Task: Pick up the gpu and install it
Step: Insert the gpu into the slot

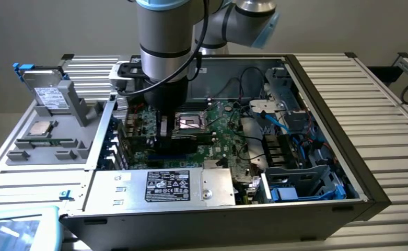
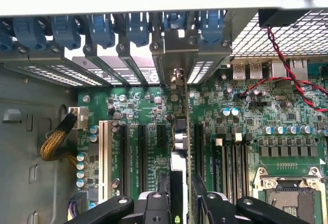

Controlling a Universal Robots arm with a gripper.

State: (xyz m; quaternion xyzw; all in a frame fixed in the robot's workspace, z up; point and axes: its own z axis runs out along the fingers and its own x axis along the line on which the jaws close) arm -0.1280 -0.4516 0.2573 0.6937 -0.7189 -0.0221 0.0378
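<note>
- The arm reaches down into an open computer case (image 1: 371,193) that lies on its side on a slatted metal counter (image 1: 392,104).
- The claw (image 2: 180,201) is low over the green motherboard (image 2: 148,106), in the area of the expansion slots, beside the CPU socket (image 1: 189,123).
- The claw is pinching the gpu (image 2: 179,137): the wrist view shows one black finger (image 2: 160,203) on each flank of the card.
- The gpu stands upright on its edge, above the motherboard and in line with the long black slots; whether its lower edge sits in a slot cannot be told.
- The card's metal end points toward the case's rear wall, just beside the row of blue slot clips (image 2: 100,29).
- In the exterior view the gpu (image 1: 193,138) shows as a dark strip under the wrist.
- A white slot (image 2: 105,157) lies apart from the card, nearer a braided yellowish cable (image 2: 56,139).
- Twisted red and black wires (image 2: 287,65) cross the board near the rear ports.
- A labelled power supply (image 1: 167,185) sits at the case's near edge.
- On the exterior view's left, a hard drive (image 1: 49,97) rests on a grey tray outside the case.
</note>
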